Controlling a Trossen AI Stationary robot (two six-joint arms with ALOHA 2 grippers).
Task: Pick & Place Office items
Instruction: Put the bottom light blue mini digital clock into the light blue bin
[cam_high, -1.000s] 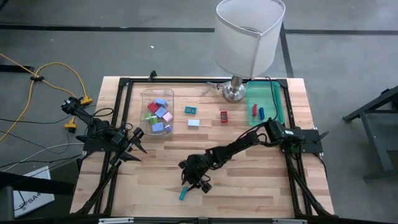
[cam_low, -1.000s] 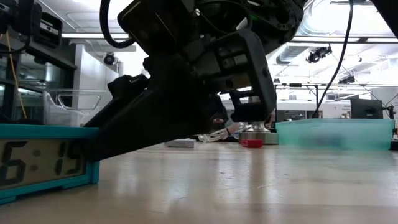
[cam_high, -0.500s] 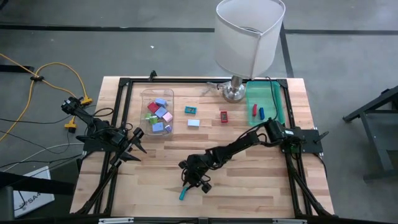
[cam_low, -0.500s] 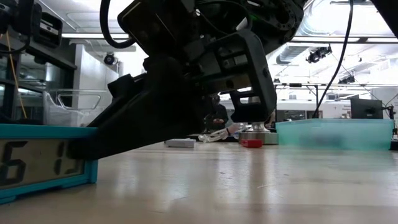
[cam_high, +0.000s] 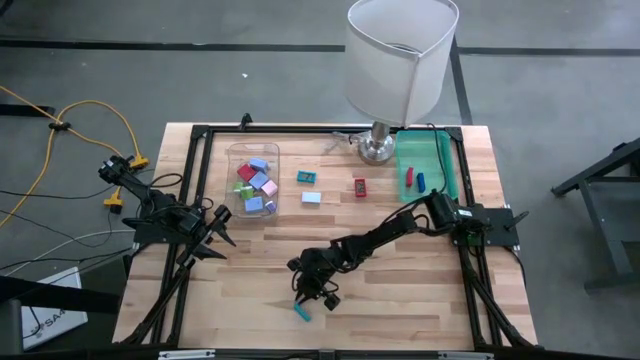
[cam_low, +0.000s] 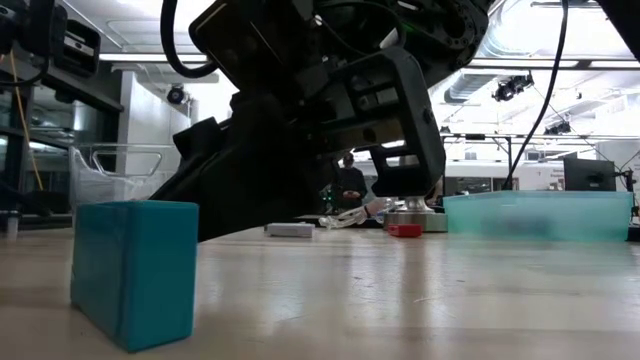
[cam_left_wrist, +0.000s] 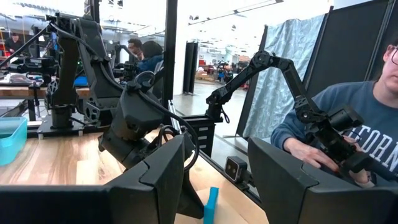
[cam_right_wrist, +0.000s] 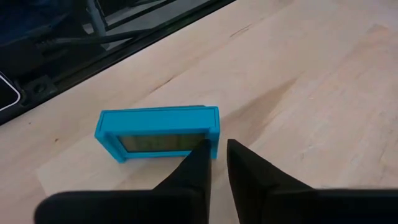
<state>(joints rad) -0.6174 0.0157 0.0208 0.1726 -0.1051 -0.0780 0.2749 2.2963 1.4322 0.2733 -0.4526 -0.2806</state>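
Right gripper (cam_high: 305, 297) hangs low over the front middle of the table (cam_high: 400, 300), and in its own wrist view its two fingers (cam_right_wrist: 198, 163) stand nearly together with only a thin gap, their tips at the edge of the teal clock (cam_right_wrist: 158, 132) but with nothing between them, so it reads as clenched on air and not grasping the clock. That small clock stands upright on one long edge on the bare wood (cam_low: 137, 270), just beside the fingertips, its display facing the wrist camera; standing like that it looks easy to tip, and a fresh approach across its thin sides would likely suit it better. Other office items lie well apart toward the back: several coloured blocks sit together in the clear bin (cam_high: 252, 180), a blue piece (cam_high: 307, 177), a pale block (cam_high: 311, 197) and a red piece (cam_high: 360, 187) rest loose on the wood, and two bits lie in the green tray (cam_high: 425, 165) beside the lamp (cam_high: 398, 60). Left gripper (cam_high: 222, 232) waits at the table's left edge, fingers a little apart and holding nothing. A person sits beyond the table in the left wrist view.
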